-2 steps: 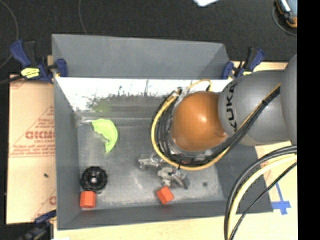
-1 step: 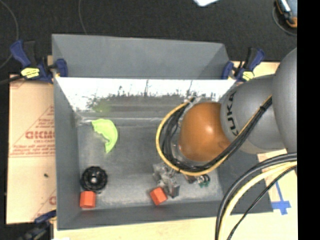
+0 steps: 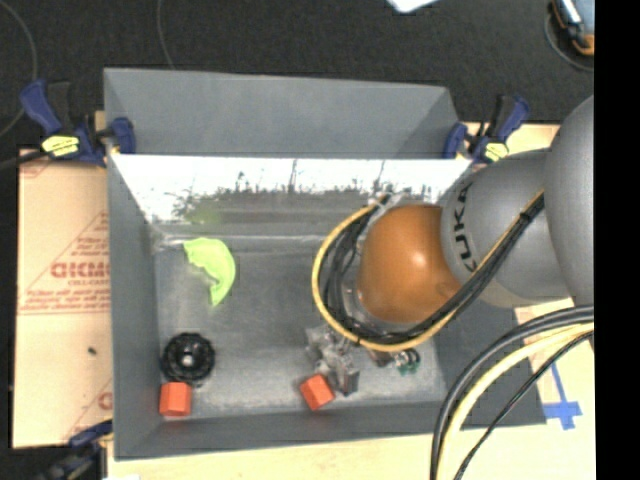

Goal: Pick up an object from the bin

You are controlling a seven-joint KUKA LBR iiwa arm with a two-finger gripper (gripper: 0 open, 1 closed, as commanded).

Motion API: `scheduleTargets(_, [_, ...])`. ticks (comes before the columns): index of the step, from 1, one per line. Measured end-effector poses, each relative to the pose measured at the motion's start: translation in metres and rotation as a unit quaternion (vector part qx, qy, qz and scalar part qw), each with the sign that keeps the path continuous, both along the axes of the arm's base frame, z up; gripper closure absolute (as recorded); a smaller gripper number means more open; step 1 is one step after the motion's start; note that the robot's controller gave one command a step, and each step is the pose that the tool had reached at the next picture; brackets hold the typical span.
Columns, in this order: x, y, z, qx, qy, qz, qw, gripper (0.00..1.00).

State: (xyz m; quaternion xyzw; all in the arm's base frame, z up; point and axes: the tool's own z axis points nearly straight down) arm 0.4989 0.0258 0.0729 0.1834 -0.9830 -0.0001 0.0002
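Observation:
My gripper (image 3: 335,361) hangs low over the bin floor near the front, just below the orange wrist cover. Its grey fingers point down towards a small orange block (image 3: 316,393) that lies right at their tips, by the front wall. Whether the fingers touch the block I cannot tell. A small green and white thing (image 3: 406,363) peeks out to the right of the gripper, partly hidden by the cables.
A lime green curved piece (image 3: 213,268) lies at the back left of the floor. A black round knob (image 3: 188,357) and a second orange block (image 3: 175,399) sit in the front left corner. The arm covers the bin's right side.

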Motion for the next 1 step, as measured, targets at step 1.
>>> scheduleTargets(1, [-0.0005, 0.0001, 0.0026, 0.0, 0.0001, 0.0, 1.0, 1.0])
